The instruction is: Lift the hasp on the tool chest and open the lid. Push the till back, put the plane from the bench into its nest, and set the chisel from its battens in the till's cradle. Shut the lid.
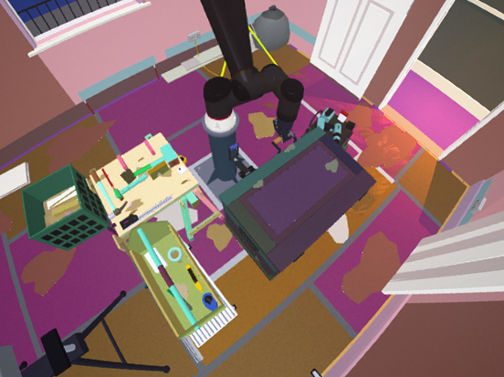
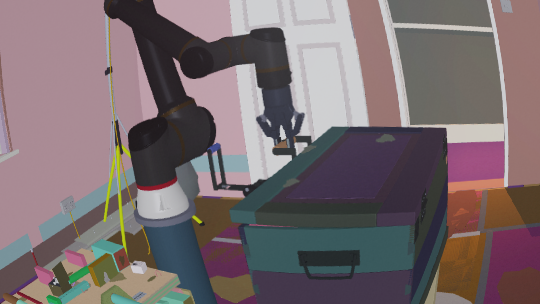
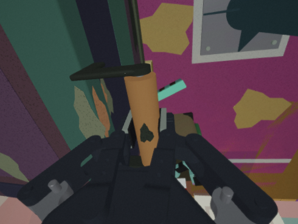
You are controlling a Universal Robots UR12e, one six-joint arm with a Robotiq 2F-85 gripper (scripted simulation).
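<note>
The chest's lid [image 1: 298, 185] lies flat on the tool chest [image 2: 345, 235], with an orange wooden handle [image 3: 144, 115] and its dark cross bar at the lid's rear edge. My gripper [image 2: 282, 136] stands at that edge, its fingers clamped on the orange handle [image 2: 283, 143] on either side. The chest's inside, with the till and the nest, is hidden under the lid. The workbench [image 1: 142, 181] beside the arm's base carries several tools, and I cannot tell the plane among them.
The arm's pedestal [image 1: 224, 154] stands close behind the chest. A green crate [image 1: 62, 207] sits left of the bench and a long open tray [image 1: 175, 272] in front of it. A tripod [image 1: 79, 345] stands at lower left, and a white door [image 1: 369, 15] is open behind the chest.
</note>
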